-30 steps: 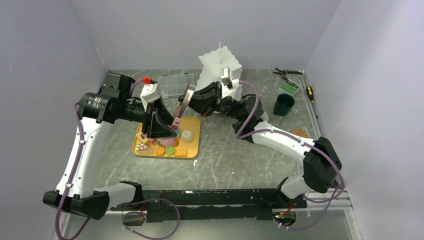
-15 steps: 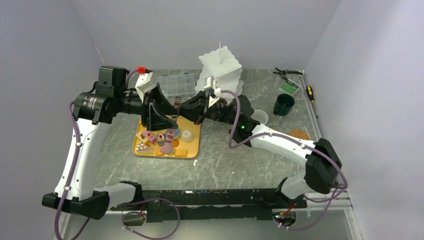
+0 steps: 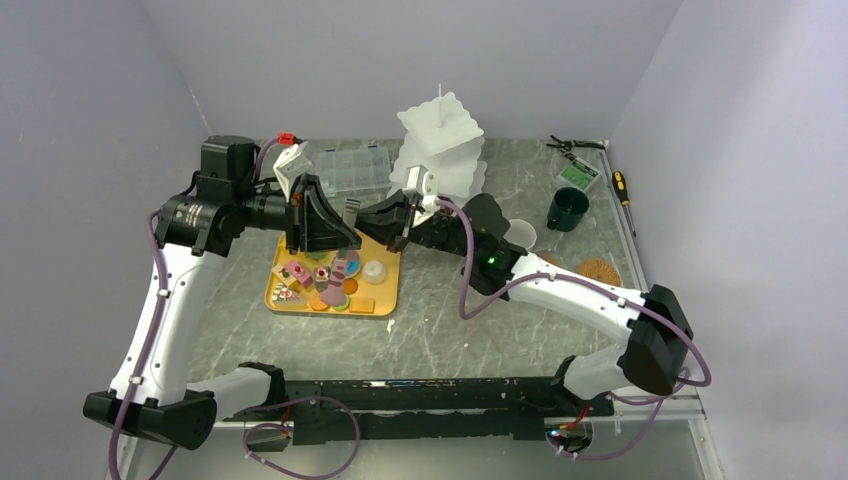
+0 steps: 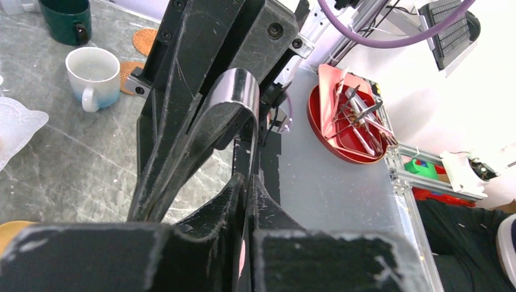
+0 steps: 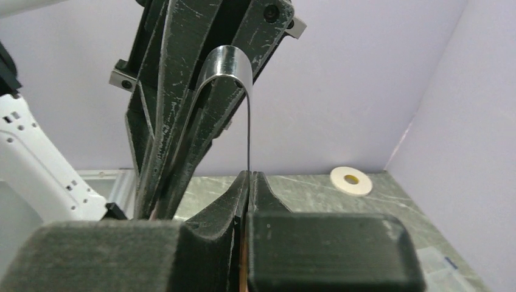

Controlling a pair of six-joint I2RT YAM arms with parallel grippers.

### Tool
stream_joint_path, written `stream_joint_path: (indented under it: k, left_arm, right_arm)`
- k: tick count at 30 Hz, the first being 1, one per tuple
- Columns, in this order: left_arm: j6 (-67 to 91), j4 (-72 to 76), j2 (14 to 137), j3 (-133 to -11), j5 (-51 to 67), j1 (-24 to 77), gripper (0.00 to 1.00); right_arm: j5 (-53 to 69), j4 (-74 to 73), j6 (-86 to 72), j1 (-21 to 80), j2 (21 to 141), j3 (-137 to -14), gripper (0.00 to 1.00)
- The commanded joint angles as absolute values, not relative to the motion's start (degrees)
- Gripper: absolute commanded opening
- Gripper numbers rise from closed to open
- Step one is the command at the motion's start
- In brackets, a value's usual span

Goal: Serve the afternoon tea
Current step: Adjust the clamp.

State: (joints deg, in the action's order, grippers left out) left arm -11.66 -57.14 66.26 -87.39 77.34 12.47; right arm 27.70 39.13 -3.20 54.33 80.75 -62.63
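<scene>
We see the left gripper (image 4: 248,180) pinched narrow on the tongs (image 4: 234,85), the right gripper (image 5: 249,176) clamped on them too, over the yellow tray (image 3: 386,288). Pastries (image 3: 320,280) lie there, the stand (image 3: 440,125) just beyond.

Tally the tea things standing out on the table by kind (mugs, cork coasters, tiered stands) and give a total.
Mugs: 2, a white mug and a dark green mug
Cork coasters: 2, the second beside the white mug
Tiered stand: 1
Total: 5
</scene>
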Motion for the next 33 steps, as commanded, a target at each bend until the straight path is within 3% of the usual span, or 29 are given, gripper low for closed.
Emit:
stream_joint_path:
  k: [1, 3, 13, 33]
  left_arm:
    - [-5.66, -52.07, 64.24, -87.62, 81.55, 12.63, 0.08]
    - [-5.69, -52.12, 64.09, -88.11, 81.84, 12.66, 0.03]
    - [-5.10, -53.40, 63.59, -90.61, 84.45, 12.70, 0.03]
    - [9.09, -40.71, 60.01, -88.30, 87.16, 12.66, 0.03]
  right_arm:
    - [23.82, 38.20, 5.21, 54.30, 77.83, -63.40, 0.00]
    - [22.78, 37.72, 7.30, 54.28, 77.70, -62.75, 0.00]
    - [22.16, 40.11, 5.28, 51.47, 79.59, -61.61, 0.00]
    - [17.17, 40.09, 7.78, 46.95, 84.14, -60.93, 0.00]
